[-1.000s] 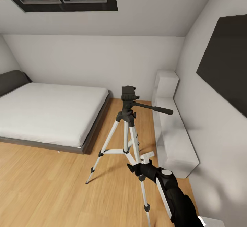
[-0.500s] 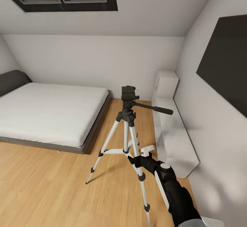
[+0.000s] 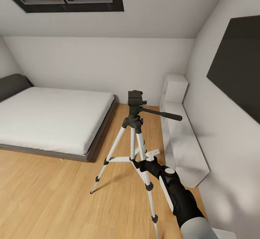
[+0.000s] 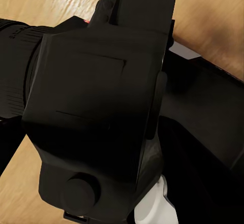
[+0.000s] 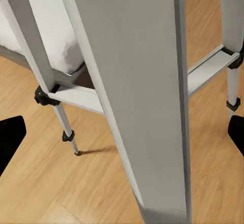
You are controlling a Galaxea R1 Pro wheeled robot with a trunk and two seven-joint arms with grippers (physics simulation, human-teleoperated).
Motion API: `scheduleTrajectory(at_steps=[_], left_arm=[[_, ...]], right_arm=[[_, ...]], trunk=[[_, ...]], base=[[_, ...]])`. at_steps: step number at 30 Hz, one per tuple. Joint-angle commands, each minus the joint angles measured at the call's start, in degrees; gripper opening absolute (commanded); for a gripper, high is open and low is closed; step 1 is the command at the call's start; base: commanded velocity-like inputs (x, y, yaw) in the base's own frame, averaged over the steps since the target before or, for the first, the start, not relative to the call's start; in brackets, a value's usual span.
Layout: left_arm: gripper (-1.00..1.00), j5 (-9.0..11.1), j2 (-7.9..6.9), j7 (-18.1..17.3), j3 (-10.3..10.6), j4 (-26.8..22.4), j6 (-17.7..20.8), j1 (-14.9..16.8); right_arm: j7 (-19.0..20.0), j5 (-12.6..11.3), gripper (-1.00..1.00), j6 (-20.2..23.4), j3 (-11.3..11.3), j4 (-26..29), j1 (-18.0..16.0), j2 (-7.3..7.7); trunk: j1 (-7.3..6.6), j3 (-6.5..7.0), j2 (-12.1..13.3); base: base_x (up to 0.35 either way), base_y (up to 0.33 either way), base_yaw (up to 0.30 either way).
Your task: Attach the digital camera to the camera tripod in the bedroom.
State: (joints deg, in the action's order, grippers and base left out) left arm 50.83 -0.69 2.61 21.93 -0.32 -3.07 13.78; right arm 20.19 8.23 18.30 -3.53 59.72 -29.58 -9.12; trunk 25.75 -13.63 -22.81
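Two Arms, One Tripod: The Right Reaches In Low

Two hands are at work in this attic bedroom, though they do very different things. From largest down: the bed (image 3: pixel 47 120) fills the left side of the room, a low white ledge (image 3: pixel 182 148) runs along the right wall under a dark wall panel (image 3: pixel 238 65), and between them lies an open strip of wooden floor (image 3: pixel 47 203).

On that strip stands the camera tripod (image 3: pixel 134 130), legs spread, black head up top with its pan handle pointing toward the ledge. The head plate looks bare.

The right hand (image 3: pixel 153 155) sits low among the legs, just beside the cross-brace. In the right wrist view one silver leg fills the space straight ahead, with the two dark fingertips (image 5: pixel 10 140) far apart at either side: spread wide, gripping nothing.

The digital camera (image 4: pixel 96 112) is smallest and closest: it sits clamped in the left hand, seen right up against the left wrist view, red button at its top edge.

My worry is the right arm. Pushing any further could nudge a leg and tip or skate the stand across the smooth floor. The ledge crowds the right side; the free room lies toward the bed and above the head, where the camera must arrive.
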Motion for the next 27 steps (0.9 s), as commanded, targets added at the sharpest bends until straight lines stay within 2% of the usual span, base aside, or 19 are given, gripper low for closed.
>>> scheduleTrajectory(at_steps=[1,8,13,27], left_arm=[[-1.0,0.28,0.0,0.11,0.48,-0.03,-0.1,0.02],[-1.0,0.32,-0.01,0.11,0.48,-0.03,-0.1,0.02],[-1.0,0.32,-0.01,0.11,0.52,-0.03,-0.1,0.02],[-1.0,0.24,0.02,0.11,0.52,-0.05,-0.1,0.02]], right_arm=[[0.33,0.61,1.0,0.16,0.09,0.07,-0.07,-0.03],[0.3,0.65,1.0,-0.14,0.28,2.16,-0.2,-0.12],[0.22,0.7,1.0,-0.18,1.74,4.41,-0.22,-0.18],[0.2,0.58,1.0,-0.06,2.37,3.83,-0.22,-0.1]], trunk=[[0.03,-0.11,-0.11],[0.03,-0.11,-0.11],[0.03,-0.11,-0.11],[0.03,-0.11,-0.11]], base=[[0.0,0.0,0.0],[0.0,0.0,0.0],[0.0,0.0,0.0],[0.0,0.0,0.0]])
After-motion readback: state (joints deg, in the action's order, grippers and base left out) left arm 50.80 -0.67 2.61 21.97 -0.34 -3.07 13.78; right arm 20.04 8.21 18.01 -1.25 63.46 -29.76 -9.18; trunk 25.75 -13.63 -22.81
